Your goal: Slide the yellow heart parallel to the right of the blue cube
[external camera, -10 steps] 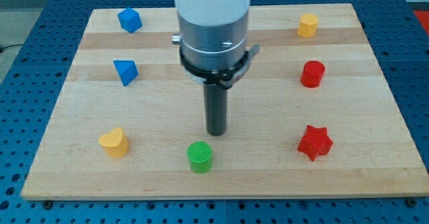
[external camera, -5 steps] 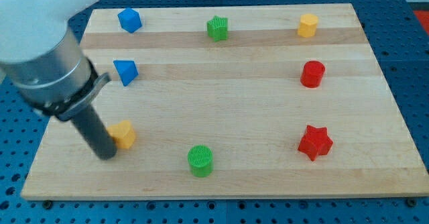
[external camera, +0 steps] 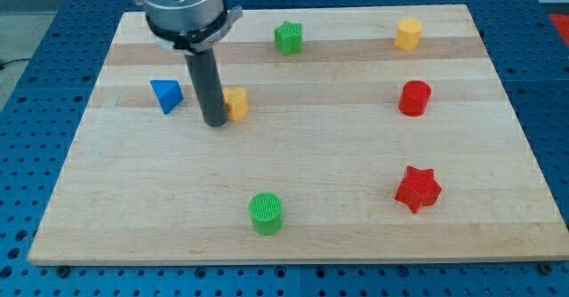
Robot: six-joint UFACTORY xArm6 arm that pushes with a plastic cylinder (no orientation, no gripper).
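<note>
The yellow heart (external camera: 236, 103) lies on the wooden board (external camera: 293, 208), in its upper left part. My tip (external camera: 215, 123) touches the heart's left side. A blue triangular block (external camera: 166, 95) lies just left of my rod. The blue cube, earlier at the board's top left corner, is hidden behind the arm.
A green star-like block (external camera: 288, 37) lies at top centre and a yellow hexagonal block (external camera: 408, 33) at top right. A red cylinder (external camera: 414, 98) lies at the right, a red star (external camera: 417, 188) at lower right, a green cylinder (external camera: 265, 212) at bottom centre.
My tip has swung from the board's lower left up and to the right, pushing the yellow heart from the lower left to just right of the blue triangular block. The arm now hides the blue cube.
</note>
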